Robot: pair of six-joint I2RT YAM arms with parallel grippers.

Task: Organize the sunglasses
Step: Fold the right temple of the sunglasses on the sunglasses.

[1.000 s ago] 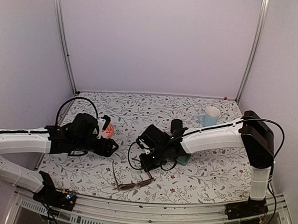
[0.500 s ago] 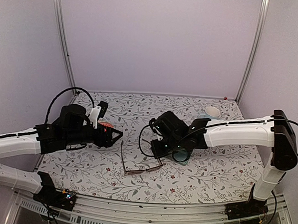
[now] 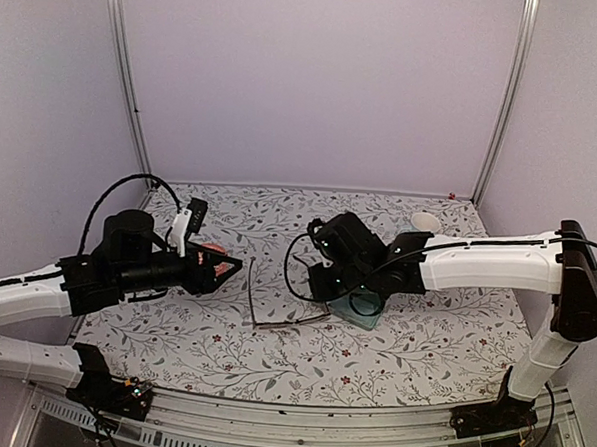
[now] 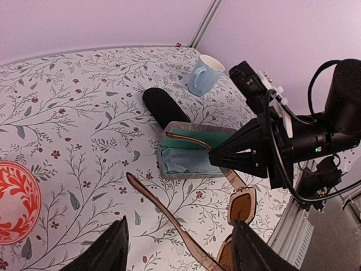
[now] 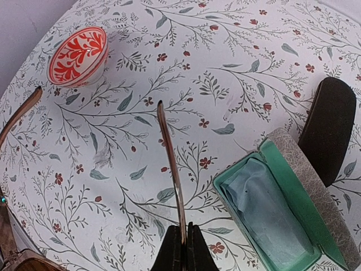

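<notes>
One pair of sunglasses (image 3: 283, 321) with a thin brown frame and amber lenses (image 4: 242, 206) hangs tilted just above the table's middle. My right gripper (image 3: 322, 288) is shut on one slim temple (image 5: 171, 158), pinching it at its fingertips (image 5: 183, 240). The other temple (image 4: 169, 217) reaches toward the left arm. My left gripper (image 4: 180, 251) stands open to the left of the glasses, its two dark fingers either side of that free temple without touching it. In the top view the left gripper (image 3: 228, 270) points at the glasses.
An open grey case (image 4: 189, 152) with teal lining and a blue cloth lies under the right arm, also seen as the grey case (image 5: 282, 212). A black oval case (image 4: 163, 104) lies behind it. A pale blue mug (image 3: 426, 222) stands back right. A red patterned bowl (image 5: 78, 53) sits by the left gripper.
My right gripper has carried the sunglasses away from the front edge toward the table's middle and the grey case. The left gripper has risen, its jaws a little narrower.
</notes>
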